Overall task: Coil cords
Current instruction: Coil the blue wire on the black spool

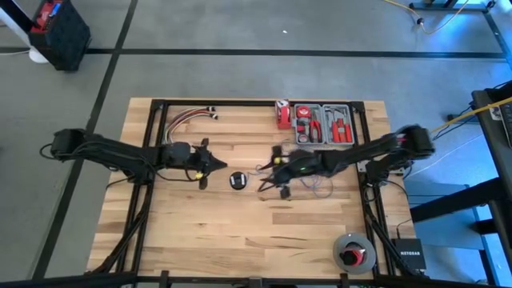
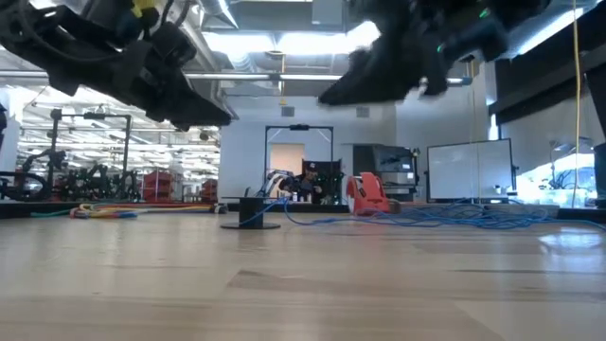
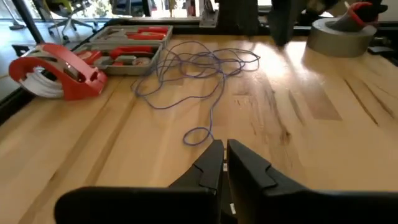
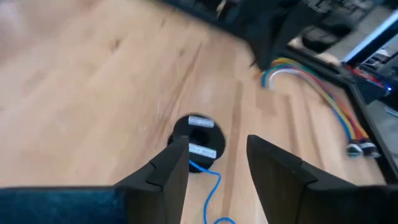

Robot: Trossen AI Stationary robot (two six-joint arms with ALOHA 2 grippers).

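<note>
The thin blue-violet cord (image 3: 199, 68) lies in a loose tangle on the table, right of centre (image 1: 314, 182). One strand (image 4: 211, 180) runs to a small black disc (image 4: 198, 140) standing on the wood (image 1: 238, 180). My left gripper (image 1: 210, 164) is shut and empty, left of the disc and clear of the table (image 2: 213, 114). My right gripper (image 1: 270, 174) is open, just right of the disc and above the table (image 2: 331, 95). Its fingers (image 4: 168, 165) point toward the disc.
A grey tool tray (image 1: 323, 124) and a red tape dispenser (image 1: 282, 114) stand at the far edge. A bundle of red, yellow and white wires (image 1: 188, 118) lies far left. A grey tape roll (image 1: 354, 252) sits near right. Bare wood lies along the near side.
</note>
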